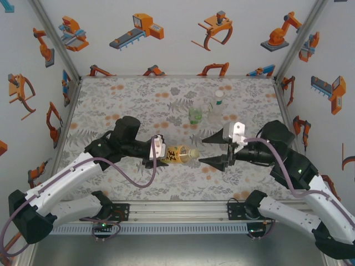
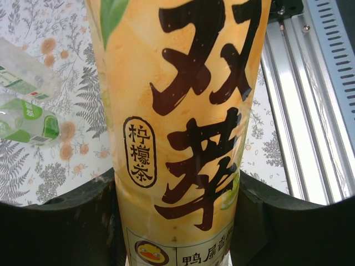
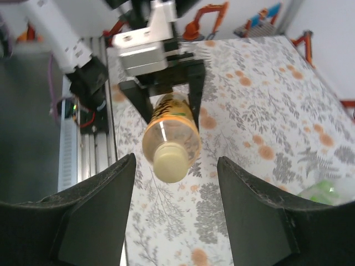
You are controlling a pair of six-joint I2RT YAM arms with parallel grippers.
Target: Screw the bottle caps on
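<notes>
My left gripper (image 1: 157,152) is shut on an orange-labelled tea bottle (image 1: 178,154) and holds it lying level above the table, neck pointing right. In the left wrist view the bottle (image 2: 183,127) stands between the fingers (image 2: 66,221), which press on both of its sides. A pale yellow-green bottle cap (image 3: 171,160) sits on its neck. My right gripper (image 1: 202,151) faces that cap, open, a short way off it. Its fingers (image 3: 100,205) stand apart on either side of the cap without touching it.
Two upright bottles stand at the back middle: a green-labelled one (image 1: 195,114) and a clear one (image 1: 216,111) with a white cap (image 1: 219,95). The metal rail (image 1: 177,213) with both arm bases runs along the near edge. Printed walls close in both sides.
</notes>
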